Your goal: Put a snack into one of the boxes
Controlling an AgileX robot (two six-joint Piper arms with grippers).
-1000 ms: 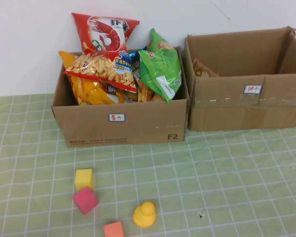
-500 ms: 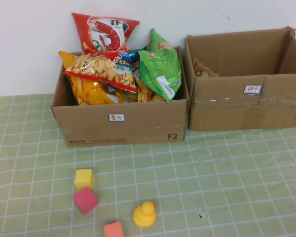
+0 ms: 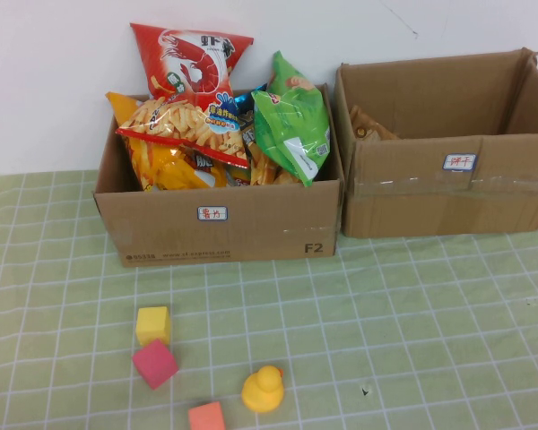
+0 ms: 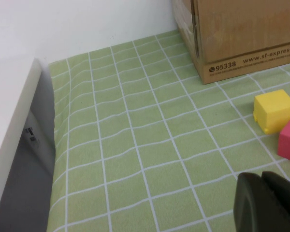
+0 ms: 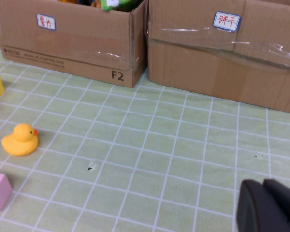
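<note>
The left cardboard box [image 3: 220,224] is heaped with snack bags: a red shrimp-chip bag [image 3: 188,58] on top, an orange chip bag [image 3: 184,130] and a green bag [image 3: 293,121]. The right cardboard box [image 3: 448,193] holds only a brownish packet [image 3: 369,125] at its left inner wall. Neither arm shows in the high view. My left gripper [image 4: 262,180] is shut and empty, well above the cloth near the yellow cube [image 4: 275,110]. My right gripper [image 5: 263,186] is shut and empty, over the cloth in front of the right box [image 5: 222,63].
A yellow cube [image 3: 152,324], a pink cube [image 3: 154,363], an orange cube [image 3: 206,417] and a yellow rubber duck [image 3: 263,390] lie on the green checked cloth [image 3: 412,313] in front of the left box. A white wall stands behind the boxes.
</note>
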